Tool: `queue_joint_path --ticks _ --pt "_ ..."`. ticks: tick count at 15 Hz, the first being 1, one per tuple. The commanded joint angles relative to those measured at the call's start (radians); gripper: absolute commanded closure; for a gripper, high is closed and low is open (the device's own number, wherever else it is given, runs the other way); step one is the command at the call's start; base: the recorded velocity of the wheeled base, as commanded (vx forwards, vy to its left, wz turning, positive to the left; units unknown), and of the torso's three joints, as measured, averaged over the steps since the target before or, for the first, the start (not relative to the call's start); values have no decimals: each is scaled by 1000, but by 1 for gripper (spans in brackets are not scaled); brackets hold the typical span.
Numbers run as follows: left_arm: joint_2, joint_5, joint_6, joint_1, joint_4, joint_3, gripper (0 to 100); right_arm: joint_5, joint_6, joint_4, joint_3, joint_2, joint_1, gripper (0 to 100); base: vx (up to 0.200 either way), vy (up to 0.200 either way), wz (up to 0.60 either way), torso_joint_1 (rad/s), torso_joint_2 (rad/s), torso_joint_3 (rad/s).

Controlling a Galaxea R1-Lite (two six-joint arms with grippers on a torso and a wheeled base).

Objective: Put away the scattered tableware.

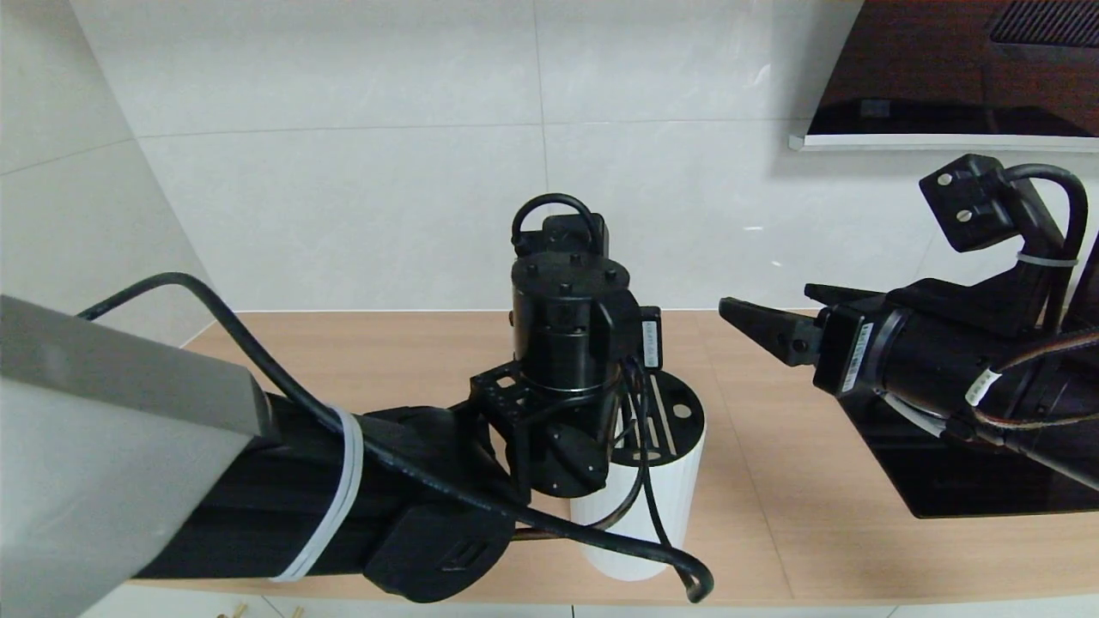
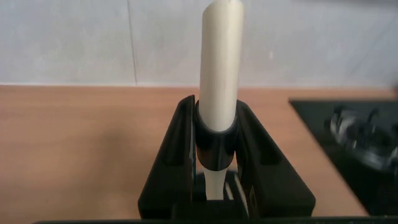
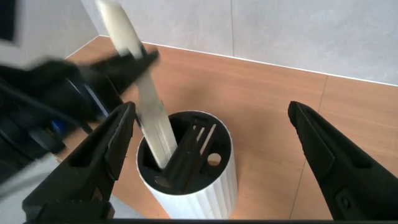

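Head view: white holder w/ black slotted top at lower centre of frame, on wooden counter. Left arm's wrist sits over holder top. Left wrist view from close: left gripper pinching cream utensil, held upright between fingers. Right wrist view tells more: lower end of cream utensil already inside white holder, a bit tilted, beside slotted insert. Right gripper at centre-right of head frame, fingers spread, nothing between, apart from holder. Black cooktop at lower right.
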Motion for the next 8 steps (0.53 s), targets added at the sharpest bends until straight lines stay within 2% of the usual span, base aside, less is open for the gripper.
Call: queue_joint_path --ticks 1,8 --pt "24 1 -2 -10 -1 16 100 0 0 -1 2 0 0 0 0 0 0 0 0 0" --pt "42 4 -2 -19 0 75 100 0 -14 -1 3 -3 0 0 0 0 0 0 0 0"
